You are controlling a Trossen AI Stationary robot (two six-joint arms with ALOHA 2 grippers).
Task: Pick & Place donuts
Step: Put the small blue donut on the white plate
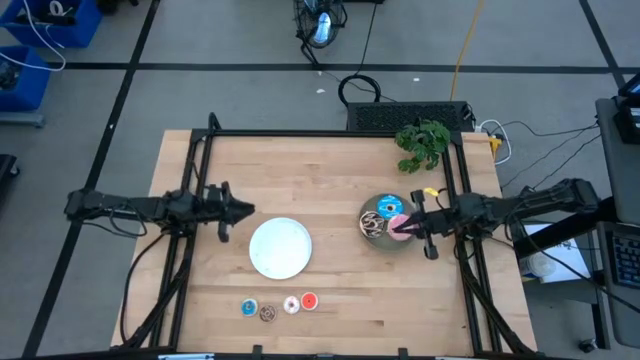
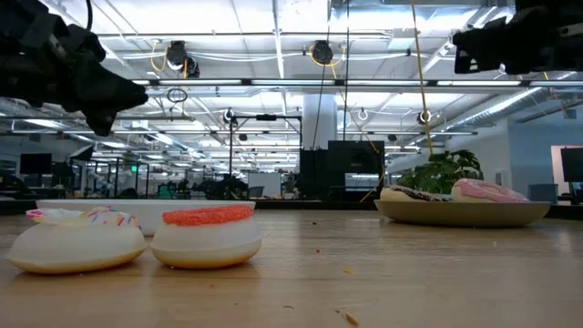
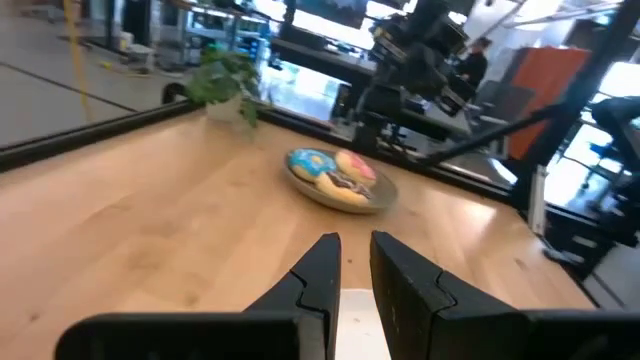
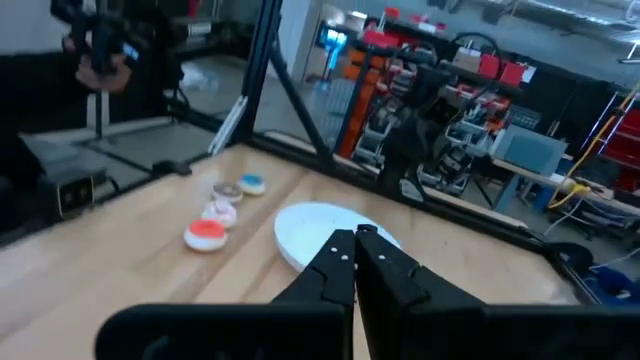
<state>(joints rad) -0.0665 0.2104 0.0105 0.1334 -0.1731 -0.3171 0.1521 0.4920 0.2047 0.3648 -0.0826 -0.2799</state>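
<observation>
Three larger donuts lie on the gray plate point(image 1: 380, 240) at the table's right: blue sprinkled point(image 1: 390, 207), brown-white point(image 1: 372, 224) and pink point(image 1: 397, 222). Several tiny donuts sit in a row near the front edge: blue point(image 1: 249, 307), brown point(image 1: 267, 313), cream point(image 1: 291, 305), red point(image 1: 309, 299). My right gripper point(image 1: 403, 229) is shut and empty; it hovers level, high above the pink donut point(image 2: 487, 191). My left gripper point(image 3: 352, 242) hangs level left of the white plate point(image 1: 280, 248), a narrow gap between its fingers and nothing in it.
A green plant point(image 1: 422, 143) stands at the far right corner. Black frame rails point(image 1: 330, 133) run along the table's far, left and right sides. Bare wood lies between the two plates and along the far half of the table.
</observation>
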